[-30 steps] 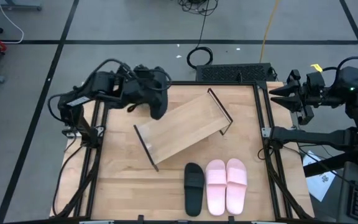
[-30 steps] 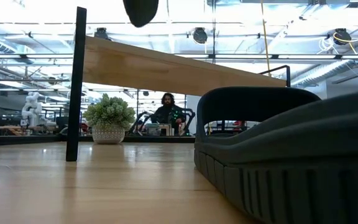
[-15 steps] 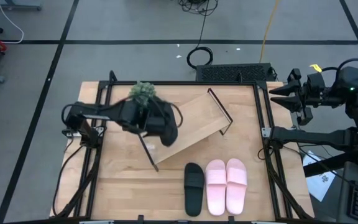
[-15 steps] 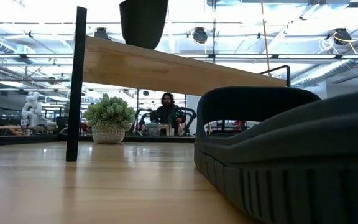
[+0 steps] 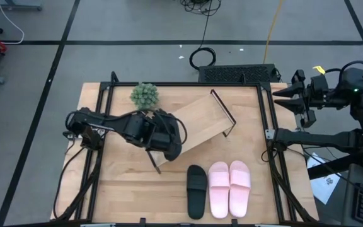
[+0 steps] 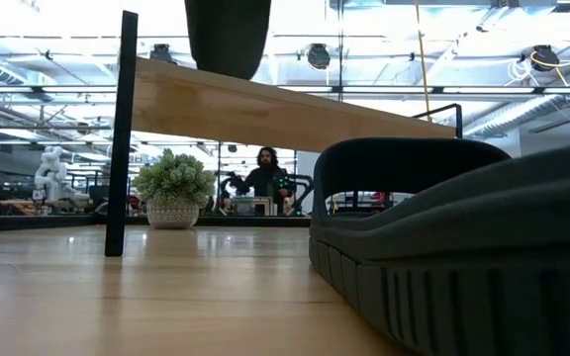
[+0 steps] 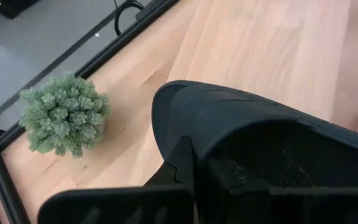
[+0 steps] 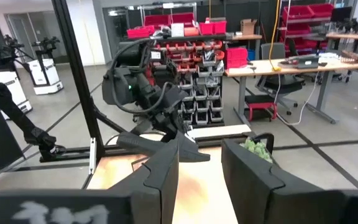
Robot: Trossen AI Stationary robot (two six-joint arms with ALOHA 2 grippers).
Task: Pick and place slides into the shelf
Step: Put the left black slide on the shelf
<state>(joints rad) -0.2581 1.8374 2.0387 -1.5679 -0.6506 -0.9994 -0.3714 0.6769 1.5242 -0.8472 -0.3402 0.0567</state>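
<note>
One black slide (image 5: 172, 137) is in my left gripper (image 5: 161, 133), over the left end of the shelf (image 5: 197, 123), a light-wood board with black wire end frames that stands slantwise on the table. In the low view this slide (image 6: 228, 35) hangs just above the board (image 6: 295, 114). The other black slide (image 5: 196, 191) and the pink pair (image 5: 229, 188) lie flat, side by side, near the table's near edge. My right gripper (image 5: 281, 96) waits open past the table's far right corner. My left gripper (image 7: 204, 165) is shut on the black slide (image 7: 260, 137), pinching it between its two fingers (image 7: 182, 165); the gripper itself hides which part it has. The slide's rounded end (image 7: 166, 106) points away from the wrist. Whether the slide touches the shelf board, I cannot tell.
A small potted plant (image 5: 144, 95) stands near the table's far edge, left of the shelf. A black frame (image 5: 270, 135) runs round the tabletop. Bare wood lies left of the grounded slides. A person sits far behind the table (image 6: 267, 178).
My left arm has swung from the table's far left toward the near side and the right, bringing the black slide over the shelf's left end and down toward the board. The plant, covered by the arm before, now shows. The right arm has kept still.
</note>
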